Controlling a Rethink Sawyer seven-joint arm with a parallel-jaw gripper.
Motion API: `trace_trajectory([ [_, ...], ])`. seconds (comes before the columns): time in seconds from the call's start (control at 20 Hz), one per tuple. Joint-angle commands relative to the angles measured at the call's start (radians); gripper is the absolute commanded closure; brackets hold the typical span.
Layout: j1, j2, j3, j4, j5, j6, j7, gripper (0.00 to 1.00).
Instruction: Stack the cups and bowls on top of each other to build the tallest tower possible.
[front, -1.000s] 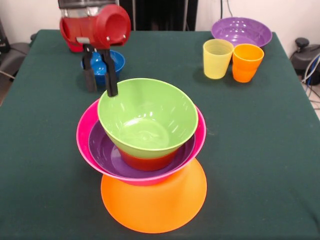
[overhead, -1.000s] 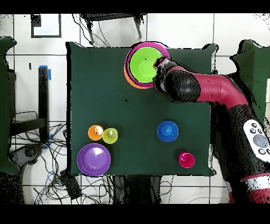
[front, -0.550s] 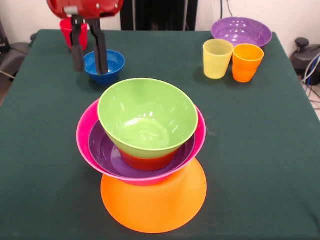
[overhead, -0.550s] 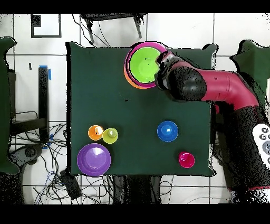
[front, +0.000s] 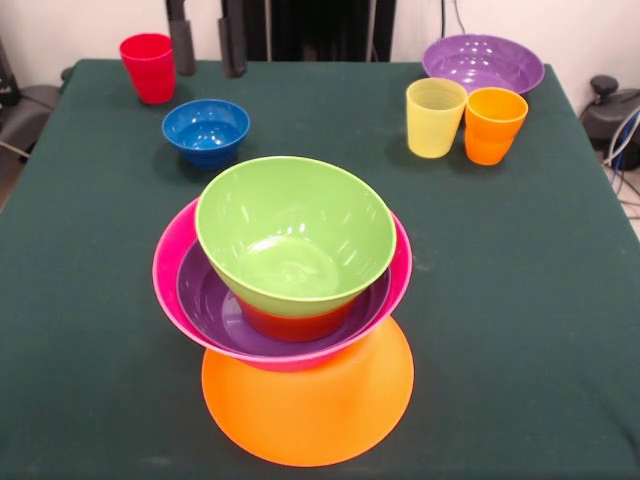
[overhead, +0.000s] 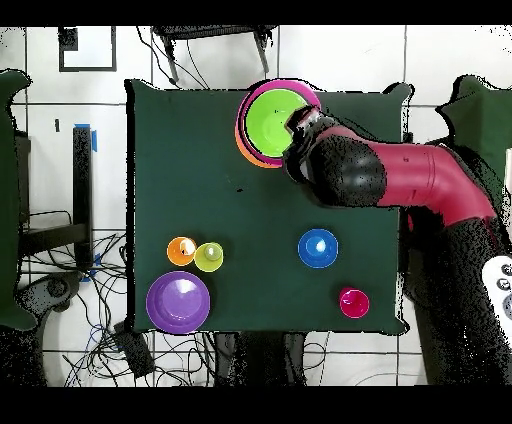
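The tower stands near the front: a lime green bowl on a small red-orange bowl, nested in a purple and a hot pink bowl, all on an upturned orange bowl. A blue bowl and a red cup sit loose at the far left. A yellow cup, an orange cup and a second purple bowl are at the far right. My gripper hangs open and empty at the top edge, high above the tower's edge and in front of the blue bowl, with only its two black fingers showing.
The dark green table has open cloth between the tower and the loose pieces. In the overhead view the red arm reaches over the table's right side, right beside the tower, with the blue bowl below it.
The gripper has risen from beside the green bowl's rim to the picture's top edge, still open. The blue bowl and red cup now show in full. No bowl or cup has moved.
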Motion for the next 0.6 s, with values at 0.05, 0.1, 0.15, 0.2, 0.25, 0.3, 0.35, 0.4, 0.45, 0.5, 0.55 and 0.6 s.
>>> trace_trajectory([
  [0.05, 0.035, -0.017, -0.009, 0.168, -0.004, 0.045, -0.060, 0.00],
  [0.1, 0.039, -0.020, -0.013, 0.177, -0.004, 0.040, -0.053, 0.00],
  [0.15, 0.040, -0.017, -0.018, 0.178, -0.004, 0.038, -0.050, 0.00],
  [0.2, 0.043, -0.018, -0.021, 0.187, -0.003, 0.031, -0.042, 0.00],
  [0.25, 0.044, -0.014, -0.025, 0.191, -0.003, 0.026, -0.035, 0.00],
  [0.3, 0.049, -0.019, -0.031, 0.206, -0.001, 0.014, -0.019, 0.00],
  [0.35, 0.053, -0.024, -0.038, 0.218, -0.001, 0.004, -0.005, 0.00],
  [0.4, 0.058, -0.028, -0.044, 0.230, -0.001, -0.006, 0.008, 0.00],
  [0.45, 0.060, -0.028, -0.047, 0.238, -0.002, -0.015, 0.014, 0.00],
  [0.5, 0.062, -0.028, -0.050, 0.246, -0.004, -0.024, 0.020, 0.00],
  [0.55, 0.063, -0.025, -0.052, 0.242, -0.004, -0.025, 0.021, 0.00],
  [0.6, 0.064, -0.022, -0.054, 0.239, -0.004, -0.026, 0.021, 0.00],
])
